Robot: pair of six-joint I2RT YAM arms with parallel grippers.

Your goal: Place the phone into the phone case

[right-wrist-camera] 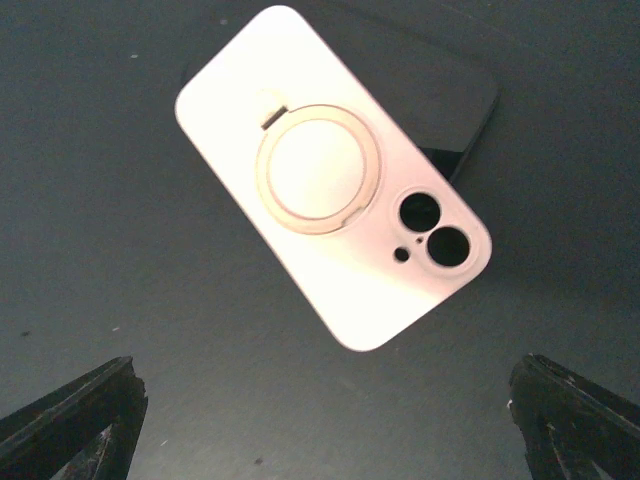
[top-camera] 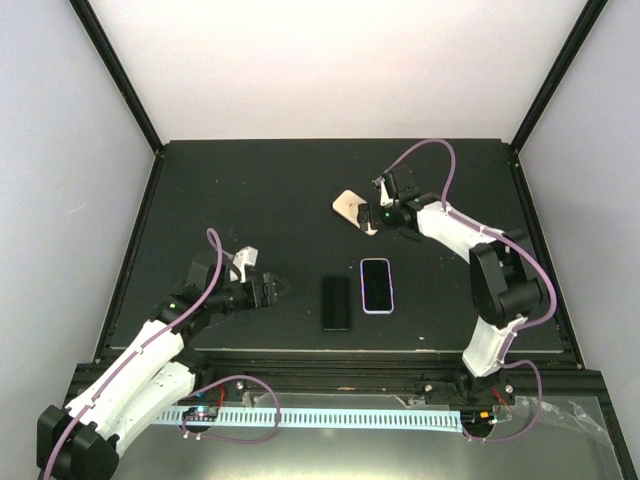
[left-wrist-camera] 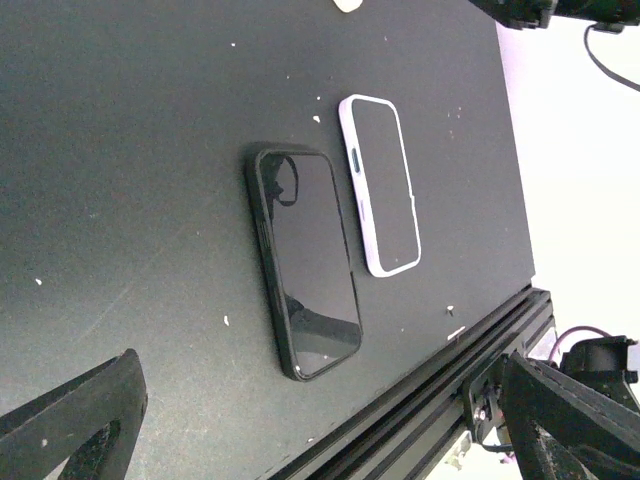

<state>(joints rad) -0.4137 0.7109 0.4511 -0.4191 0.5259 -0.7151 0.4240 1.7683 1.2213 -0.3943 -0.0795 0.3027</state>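
Mid-frame at the right wrist, a pale pink case (right-wrist-camera: 345,260) is seen back-up, ring (right-wrist-camera: 318,168) showing; left gripper (left-wrist-camera: 315,375) and right gripper (right-wrist-camera: 328,385) are spread wide, empty.

Table (top-camera: 250,200): black, matte, flat.
Specks (left-wrist-camera: 227,320): small, white, scattered over the table top.
Walls (top-camera: 340,60): white, standing on the table's far, left and right sides.
Posts (top-camera: 118,75): 2, black, slanting up from the table's far corners.
Rail (top-camera: 330,365): black extrusion along the table's near edge.
Duct (top-camera: 340,418): white slotted strip, just nearer than the table.
Plastic (top-camera: 570,415): clear, crumpled, off the table's near right corner.
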